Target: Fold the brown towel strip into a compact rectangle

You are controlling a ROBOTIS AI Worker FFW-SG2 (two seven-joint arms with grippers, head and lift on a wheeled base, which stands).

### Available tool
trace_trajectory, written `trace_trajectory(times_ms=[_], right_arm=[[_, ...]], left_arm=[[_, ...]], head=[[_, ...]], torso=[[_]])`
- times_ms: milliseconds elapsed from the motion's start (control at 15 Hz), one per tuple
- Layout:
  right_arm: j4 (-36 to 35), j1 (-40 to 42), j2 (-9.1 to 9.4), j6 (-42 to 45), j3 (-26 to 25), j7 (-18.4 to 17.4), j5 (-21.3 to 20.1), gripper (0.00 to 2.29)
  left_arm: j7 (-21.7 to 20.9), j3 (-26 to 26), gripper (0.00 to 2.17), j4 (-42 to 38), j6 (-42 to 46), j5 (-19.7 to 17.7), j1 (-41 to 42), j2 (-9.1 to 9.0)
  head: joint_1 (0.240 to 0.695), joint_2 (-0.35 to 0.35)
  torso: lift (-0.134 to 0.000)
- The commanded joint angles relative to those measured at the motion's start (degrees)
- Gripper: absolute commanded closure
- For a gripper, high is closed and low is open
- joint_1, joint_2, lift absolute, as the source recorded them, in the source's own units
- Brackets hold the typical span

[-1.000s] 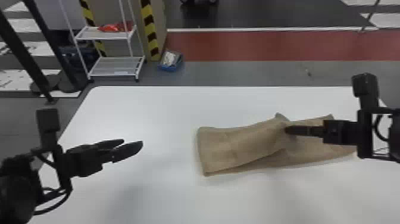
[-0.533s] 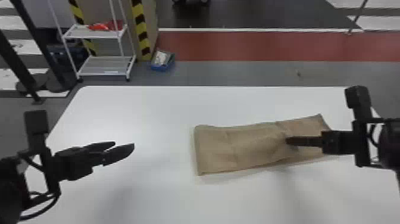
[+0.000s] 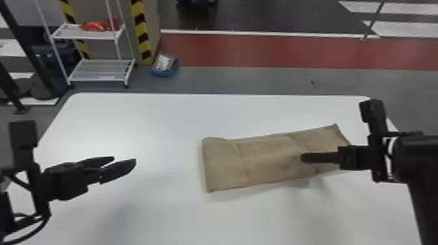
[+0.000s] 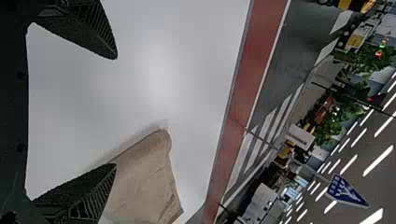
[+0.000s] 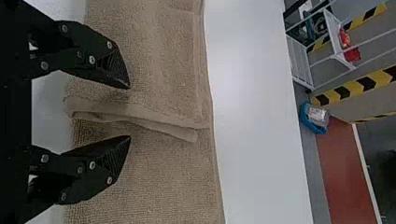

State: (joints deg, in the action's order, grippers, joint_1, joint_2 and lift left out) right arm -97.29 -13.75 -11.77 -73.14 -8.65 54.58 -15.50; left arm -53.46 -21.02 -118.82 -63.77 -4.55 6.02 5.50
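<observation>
Note towel (image 3: pixel 260 159) on table (image 3: pixel 163 130), right of centre, partly folded over. Find right gripper (image 3: pixel 304 157) released over towel, fingers parted about layer's edge (image 5: pixel 154 123). Find left gripper (image 3: pixel 124 160) also released, over table, well left of towel.

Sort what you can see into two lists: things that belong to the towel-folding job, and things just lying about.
Belong to the job:
brown towel strip
white table under it
right claw, open, at the towel
left claw, open

Just lying about:
white shelf rack
red item on it
blue container on the floor
</observation>
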Motion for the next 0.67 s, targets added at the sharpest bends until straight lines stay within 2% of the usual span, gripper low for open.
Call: trace_trajectory(times_ms=[0, 200, 400, 600], right_arm=[[2.6, -1.5, 0.43, 1.1, 0.2, -0.4, -0.5, 0.33], [5.2, -2.8, 0.78, 2.7, 1.1, -1.8, -0.9, 0.3], [6.2, -3.5, 2.71, 3.9, 1.4, -2.6, -0.9, 0.3], [6.9, -4.1, 3.59, 4.1, 2.6, -3.0, -1.1, 0.32]], left_arm=[[-0.1, -0.2, 0.06, 0.0, 0.0, 0.0, 0.1, 0.04], [-0.2, -0.7, 0.06, 0.0, 0.0, 0.0, 0.3, 0.04], [-0.5, -0.8, 0.06, 0.0, 0.0, 0.0, 0.3, 0.21], [-0.6, -0.9, 0.06, 0.1, 0.0, 0.0, 0.3, 0.39]], head=[[0.695, -0.044], [0.695, -0.041], [0.695, -0.033], [0.695, -0.012]], torso=[[-0.12], [-0.12], [-0.12], [-0.12]])
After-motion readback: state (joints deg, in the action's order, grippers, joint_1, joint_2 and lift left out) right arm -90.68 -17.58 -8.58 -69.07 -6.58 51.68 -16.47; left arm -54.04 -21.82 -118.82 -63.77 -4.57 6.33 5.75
